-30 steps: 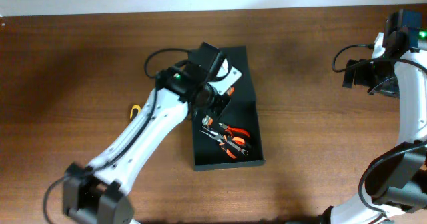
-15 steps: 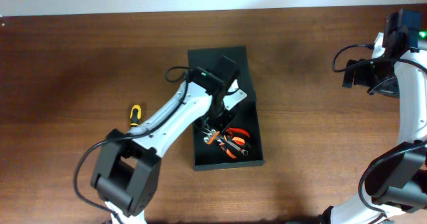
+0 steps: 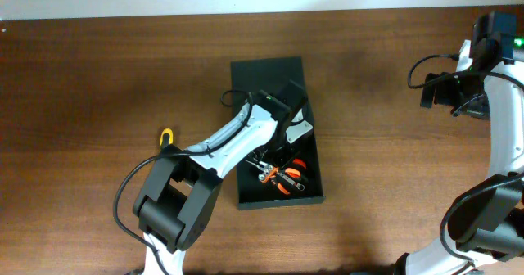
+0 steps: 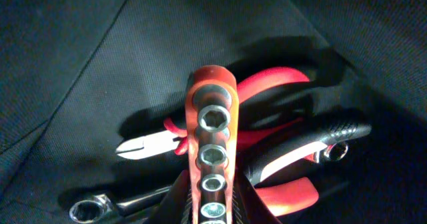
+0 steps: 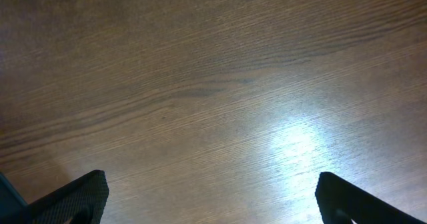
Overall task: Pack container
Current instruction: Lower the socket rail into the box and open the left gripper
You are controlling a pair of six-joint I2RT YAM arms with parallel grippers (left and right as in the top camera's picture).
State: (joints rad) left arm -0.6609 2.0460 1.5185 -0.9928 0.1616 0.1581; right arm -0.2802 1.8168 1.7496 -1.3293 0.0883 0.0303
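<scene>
Wears white shells on left arm (image 3: 233,136) and right arm (image 3: 504,119), with bulky black joints (image 3: 176,214). Trails looping black cables (image 3: 417,69). Glows green at a small light (image 3: 518,42). Ends the right gripper (image 5: 213,199) in matte black fingertips (image 5: 80,196).

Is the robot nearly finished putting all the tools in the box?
Partly. Red-handled cutters and a silver wrench already lie in the dark matte rectangular box. The left end effector holds an orange socket rail over them. A yellow-handled tool waits outside on the wooden table.
</scene>
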